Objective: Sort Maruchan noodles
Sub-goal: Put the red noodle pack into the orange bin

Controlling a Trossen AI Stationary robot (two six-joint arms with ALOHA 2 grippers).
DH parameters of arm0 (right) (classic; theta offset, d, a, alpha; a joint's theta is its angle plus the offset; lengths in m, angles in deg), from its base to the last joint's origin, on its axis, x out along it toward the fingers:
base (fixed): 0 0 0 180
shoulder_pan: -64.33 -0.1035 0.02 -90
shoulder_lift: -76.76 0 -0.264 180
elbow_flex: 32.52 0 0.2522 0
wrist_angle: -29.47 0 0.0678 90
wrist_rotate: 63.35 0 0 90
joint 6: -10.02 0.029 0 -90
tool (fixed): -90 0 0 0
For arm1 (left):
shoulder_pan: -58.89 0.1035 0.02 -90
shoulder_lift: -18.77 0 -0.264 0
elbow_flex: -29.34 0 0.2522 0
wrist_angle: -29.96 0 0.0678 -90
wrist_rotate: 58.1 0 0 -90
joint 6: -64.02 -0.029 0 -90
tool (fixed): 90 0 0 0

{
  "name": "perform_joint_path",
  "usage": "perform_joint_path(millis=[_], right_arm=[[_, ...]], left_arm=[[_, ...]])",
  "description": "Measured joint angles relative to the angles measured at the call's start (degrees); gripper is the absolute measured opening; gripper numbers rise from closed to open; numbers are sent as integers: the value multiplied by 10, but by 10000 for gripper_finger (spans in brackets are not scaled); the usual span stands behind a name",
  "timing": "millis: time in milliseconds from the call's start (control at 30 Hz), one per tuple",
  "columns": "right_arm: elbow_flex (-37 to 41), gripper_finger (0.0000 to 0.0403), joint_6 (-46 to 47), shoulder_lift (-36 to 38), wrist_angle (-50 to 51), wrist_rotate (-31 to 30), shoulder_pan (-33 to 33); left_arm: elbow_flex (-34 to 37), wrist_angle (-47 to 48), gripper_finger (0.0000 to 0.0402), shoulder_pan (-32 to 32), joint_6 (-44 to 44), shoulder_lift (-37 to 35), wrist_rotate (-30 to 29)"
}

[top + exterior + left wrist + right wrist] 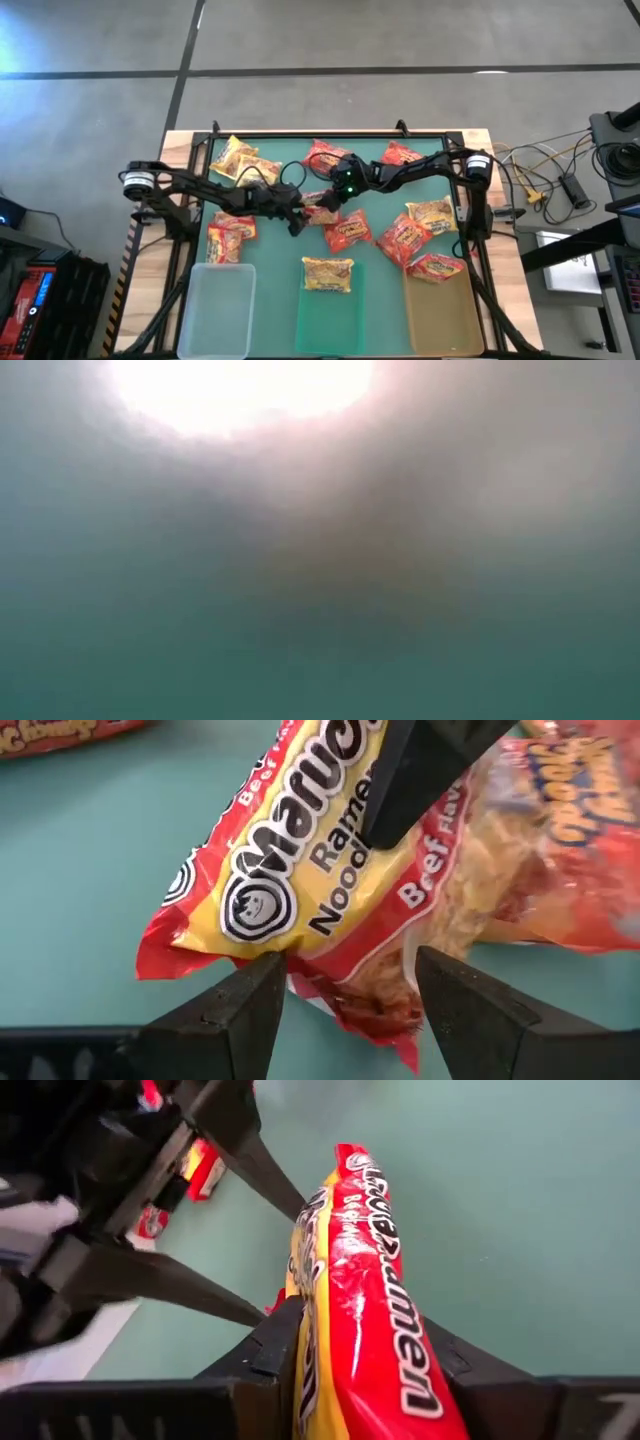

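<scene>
At the centre of the high view, both grippers meet over one red-and-yellow beef ramen packet [330, 890]. The right gripper [365, 1365] pinches it on edge between its fingers — the left gripper [345, 995] stands with fingers spread, the packet's lower edge between them, unclamped. Other packets [328, 273] lie scattered around the green mat [280, 250].

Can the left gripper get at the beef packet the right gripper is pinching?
Probably yes: the left gripper stands open with the beef packet right at its fingertips; only the right gripper, shut on it, crowds the spot.
</scene>
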Motion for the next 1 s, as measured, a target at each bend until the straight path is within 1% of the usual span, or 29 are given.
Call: perform_joint_path(millis=[233,367,567,700,867,1000], right_arm=[[3,104,-58,20,20,29,8],[3,100,-107,46,59,31,8],[4,99,-167,109,124,32,8],[4,98,-193,159,171,32,-5],[6,98,-200,216,187,31,-46],[6,98,-197,259,225,31,-98]], left_arm=[[4,17,208,-14,13,-61,0],[9,17,208,-19,21,-96,-4],[25,14,208,-21,23,-146,-60],[38,18,208,-22,39,-159,-106],[42,16,208,-25,57,-159,-171],[43,14,208,-35,62,-159,-242]])
